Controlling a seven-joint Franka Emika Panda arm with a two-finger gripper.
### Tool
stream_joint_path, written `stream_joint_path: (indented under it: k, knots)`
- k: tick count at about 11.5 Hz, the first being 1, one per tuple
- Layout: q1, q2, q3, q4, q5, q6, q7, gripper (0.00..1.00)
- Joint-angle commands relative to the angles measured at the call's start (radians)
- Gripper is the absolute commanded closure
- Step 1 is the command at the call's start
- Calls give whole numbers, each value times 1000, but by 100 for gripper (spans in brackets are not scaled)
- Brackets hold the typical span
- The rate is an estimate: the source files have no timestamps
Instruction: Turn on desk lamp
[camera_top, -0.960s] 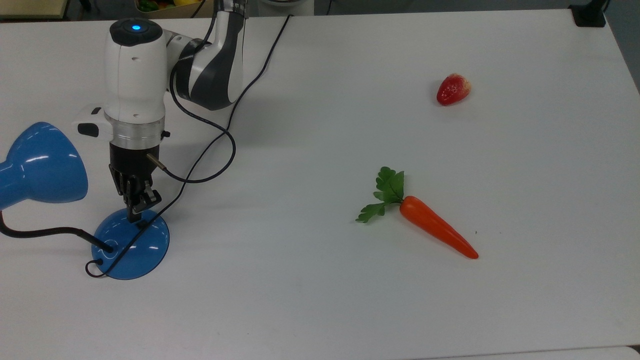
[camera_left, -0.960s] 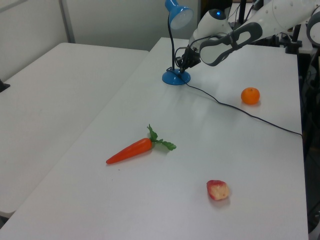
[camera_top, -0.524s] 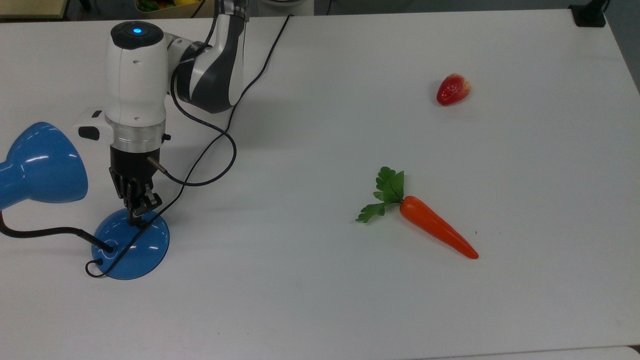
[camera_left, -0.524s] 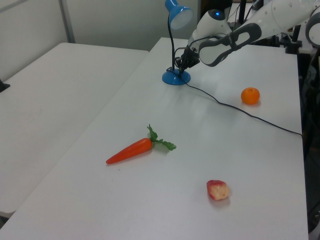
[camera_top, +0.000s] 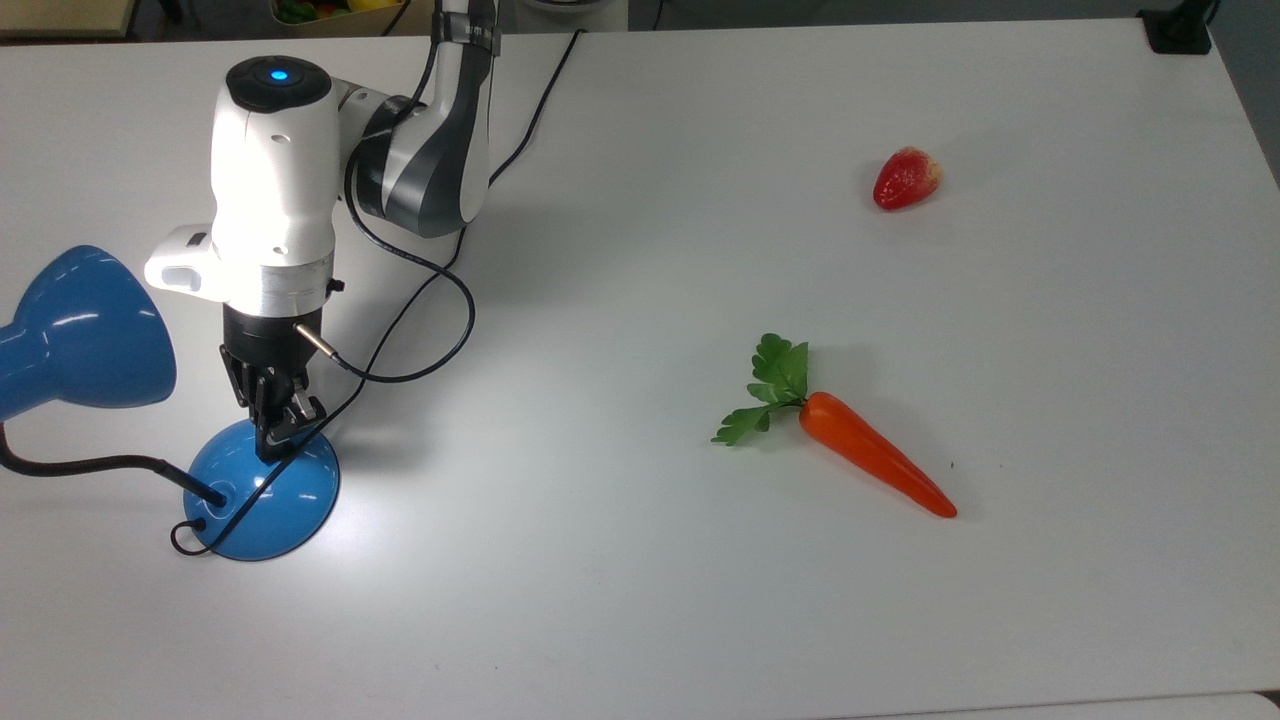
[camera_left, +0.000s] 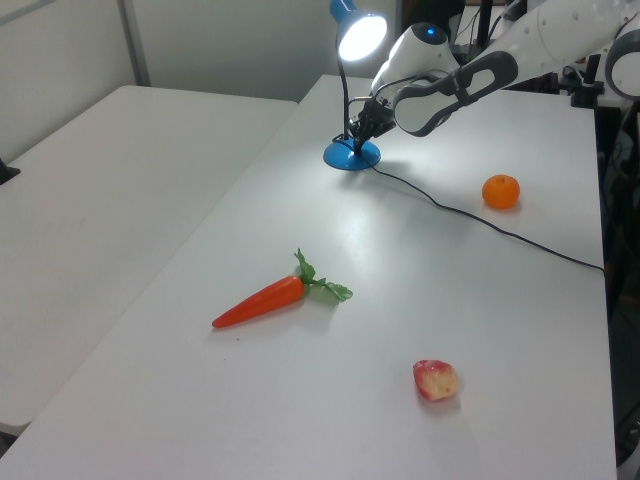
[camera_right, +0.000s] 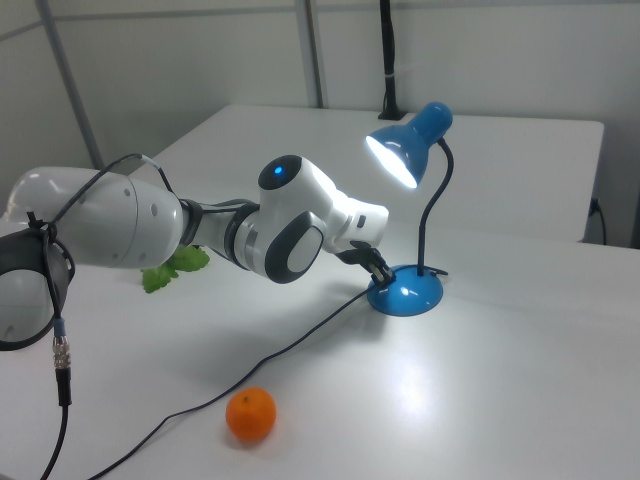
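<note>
Since half a second ago the tool (camera_top: 274, 432) has dipped a touch lower onto the round base of the desk lamp (camera_top: 262, 490) and the bulb is lit now — the shade glows white in the right view and a bright patch falls on the bench (camera_top: 640, 600) around the base. Tool fingers look pinched together with nothing between them, tips pressing on the base's top edge. Lamp sits at the top view's left edge, shade (camera_top: 85, 330) tilted beside the arm (camera_top: 272, 170), black neck curving back down into the base, thin cord (camera_top: 520, 110) trailing off across the bench. Further off: a carrot (camera_top: 870, 460) mid-bench, a strawberry (camera_top: 906, 178) beyond it — and an orange (camera_right: 250, 414) near the cord in the right view.
</note>
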Motion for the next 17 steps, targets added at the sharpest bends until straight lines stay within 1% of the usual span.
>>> stream_joint_path:
  k: [1,2,4,6,10,14,15,16,17]
  knots:
    - [8,17,-7,20,2,20,11,100]
    - [9,5,-7,16,5,19,7,100]
    - [6,-50,-7,3,2,4,1,100]
    - [6,-96,-7,-10,2,-73,-25,100]
    - [8,-208,-5,-11,12,-362,-133,100]
    - [35,-303,-5,-11,12,-646,-280,100]
    - [46,-326,-7,-11,12,-735,-339,99]
    - [54,-352,-7,-10,11,-824,-401,96]
    - [55,-383,-7,-10,0,-905,-461,89]
